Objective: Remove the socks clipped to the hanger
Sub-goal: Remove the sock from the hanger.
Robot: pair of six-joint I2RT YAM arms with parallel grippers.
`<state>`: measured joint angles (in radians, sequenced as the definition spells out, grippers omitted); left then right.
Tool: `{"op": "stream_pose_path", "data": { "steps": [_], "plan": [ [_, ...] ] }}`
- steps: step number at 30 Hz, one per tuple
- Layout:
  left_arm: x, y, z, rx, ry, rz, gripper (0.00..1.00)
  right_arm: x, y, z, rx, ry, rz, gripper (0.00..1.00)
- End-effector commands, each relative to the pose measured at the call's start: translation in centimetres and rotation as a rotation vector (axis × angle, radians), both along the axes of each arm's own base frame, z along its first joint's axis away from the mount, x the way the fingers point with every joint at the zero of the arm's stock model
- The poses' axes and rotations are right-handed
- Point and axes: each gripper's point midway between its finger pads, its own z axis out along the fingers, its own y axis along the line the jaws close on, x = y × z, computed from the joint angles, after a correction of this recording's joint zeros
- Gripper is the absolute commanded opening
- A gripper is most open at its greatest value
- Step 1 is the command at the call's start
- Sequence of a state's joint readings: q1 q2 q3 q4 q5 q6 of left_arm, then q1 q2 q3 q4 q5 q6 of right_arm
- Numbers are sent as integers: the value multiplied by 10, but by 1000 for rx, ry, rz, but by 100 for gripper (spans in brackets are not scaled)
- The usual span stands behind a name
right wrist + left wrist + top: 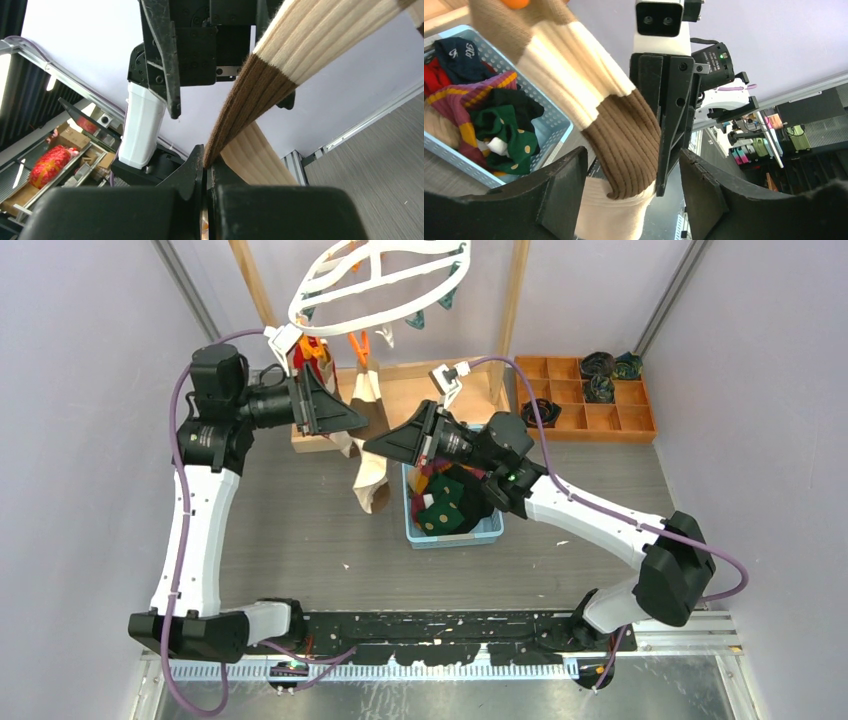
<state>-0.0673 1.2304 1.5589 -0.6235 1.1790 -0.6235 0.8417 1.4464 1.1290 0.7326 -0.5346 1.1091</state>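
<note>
Right gripper (205,167) is clenching the brown-and-cream ribbed fabric sock (624,135) by its brown band. Left gripper (631,170) is gaping around it, released. White plastic oval hanger (380,280) is hanging at 12 o'clock of the sock, and a blue plastic basket (551,125) is sitting at 5.

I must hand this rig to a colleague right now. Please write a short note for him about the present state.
Left gripper: jaws open, one on each side of the beige and brown sock.
Right gripper: shut on the sock's brown band.
The sock hangs from an orange clip on the hanger; not yet off.
Done: several socks lie in the blue basket.
Left: pull this sock free, probably into the basket.
</note>
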Motion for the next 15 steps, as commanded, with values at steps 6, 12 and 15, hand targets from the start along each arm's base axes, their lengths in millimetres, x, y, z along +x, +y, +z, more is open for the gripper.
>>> {"op": "stream_pose_path", "data": {
  "steps": [6, 12, 15],
  "plan": [
    [-5, -7, 1, -18, -24, -33, 40, -15, -3, 26, -6, -34, 93, 1],
    [2, -1, -10, 36, -31, 72, 1, 12, -13, 17, -122, -62, -94, 52],
    [0, 0, -12, 50, -34, 85, 0, 35, -30, 15, -197, -71, -291, 68]
  ]
}}
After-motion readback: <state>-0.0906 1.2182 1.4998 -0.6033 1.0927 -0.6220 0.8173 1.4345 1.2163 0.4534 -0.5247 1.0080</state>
